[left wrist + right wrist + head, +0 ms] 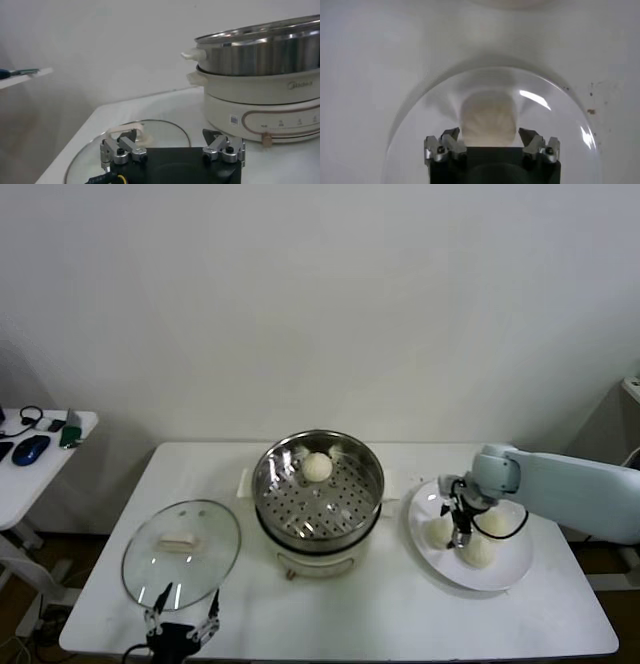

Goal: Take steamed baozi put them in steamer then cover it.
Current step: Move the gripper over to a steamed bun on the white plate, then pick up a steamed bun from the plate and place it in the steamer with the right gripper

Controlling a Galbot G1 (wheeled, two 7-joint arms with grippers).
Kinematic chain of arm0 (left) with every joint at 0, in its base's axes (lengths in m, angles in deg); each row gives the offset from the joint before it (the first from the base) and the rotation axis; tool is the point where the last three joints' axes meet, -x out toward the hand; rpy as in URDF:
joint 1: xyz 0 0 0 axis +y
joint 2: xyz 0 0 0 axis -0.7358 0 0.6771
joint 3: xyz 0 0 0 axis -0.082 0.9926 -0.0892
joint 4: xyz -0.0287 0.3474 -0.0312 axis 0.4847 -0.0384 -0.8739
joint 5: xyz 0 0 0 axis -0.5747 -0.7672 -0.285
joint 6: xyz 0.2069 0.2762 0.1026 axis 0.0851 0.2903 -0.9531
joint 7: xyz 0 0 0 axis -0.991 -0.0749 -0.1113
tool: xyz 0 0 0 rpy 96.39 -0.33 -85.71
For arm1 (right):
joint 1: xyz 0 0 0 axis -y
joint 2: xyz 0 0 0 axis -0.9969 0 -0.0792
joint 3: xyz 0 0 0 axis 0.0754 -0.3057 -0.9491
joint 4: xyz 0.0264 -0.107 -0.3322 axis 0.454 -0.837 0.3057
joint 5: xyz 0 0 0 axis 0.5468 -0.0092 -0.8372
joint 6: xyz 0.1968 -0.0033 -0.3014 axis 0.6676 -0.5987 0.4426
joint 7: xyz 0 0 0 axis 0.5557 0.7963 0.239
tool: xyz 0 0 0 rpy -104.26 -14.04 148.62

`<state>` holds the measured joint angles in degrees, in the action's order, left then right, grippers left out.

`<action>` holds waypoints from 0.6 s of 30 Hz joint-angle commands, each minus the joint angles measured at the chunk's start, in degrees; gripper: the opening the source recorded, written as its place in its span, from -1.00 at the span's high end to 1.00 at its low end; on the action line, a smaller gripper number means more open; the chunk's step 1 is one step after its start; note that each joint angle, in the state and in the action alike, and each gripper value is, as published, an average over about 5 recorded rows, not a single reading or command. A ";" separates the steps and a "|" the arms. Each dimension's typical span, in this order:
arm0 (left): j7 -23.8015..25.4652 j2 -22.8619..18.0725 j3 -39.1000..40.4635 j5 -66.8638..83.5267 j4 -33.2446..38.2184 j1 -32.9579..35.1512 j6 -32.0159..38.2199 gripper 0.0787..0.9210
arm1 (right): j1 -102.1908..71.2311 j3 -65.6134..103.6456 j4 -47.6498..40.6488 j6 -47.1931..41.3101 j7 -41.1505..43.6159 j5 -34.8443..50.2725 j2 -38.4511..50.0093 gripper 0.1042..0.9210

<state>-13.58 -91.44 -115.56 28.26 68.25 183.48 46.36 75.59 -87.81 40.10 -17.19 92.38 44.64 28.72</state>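
Left gripper [183, 612] parked, spread, near cover [181, 552]; right gripper [461, 520] spread astride baozi [487, 120].

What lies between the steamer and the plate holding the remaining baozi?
In the head view, only bare white table separates the steamer from the plate; the right gripper is over the plate itself.

White counter carrying three things in a row

The counter [400, 614] is a plain white rectangle. The steamer [318, 502] stands on its white base at the middle, toward the back edge. The cover [181, 553], a glass lid with a white handle, lies flat near the front left corner. A white plate [508, 576] rests toward the right edge, well apart from the cover.
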 commanded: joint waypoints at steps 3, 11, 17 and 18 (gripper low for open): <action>-0.12 -0.09 0.28 -0.21 -0.21 -0.22 -0.07 -0.77 | -2.14 2.08 -1.29 -0.05 0.60 -0.99 -0.26 -0.42; -0.20 -0.25 0.55 -0.37 0.01 -0.28 -0.05 -0.77 | 7.15 0.24 1.28 2.18 3.38 2.09 1.43 -0.34; -0.19 -0.34 0.94 -0.53 0.60 -0.31 -0.14 -0.77 | 27.79 -10.44 3.22 5.43 8.07 9.35 0.54 -0.34; -0.20 -0.32 0.96 -0.56 0.67 -0.31 -0.14 -0.77 | 31.13 -11.61 3.19 5.85 9.06 10.70 -0.20 -0.34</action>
<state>-13.76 -91.80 -114.70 27.82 68.60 183.17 46.28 85.77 -90.59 41.79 -14.20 96.63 48.36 29.52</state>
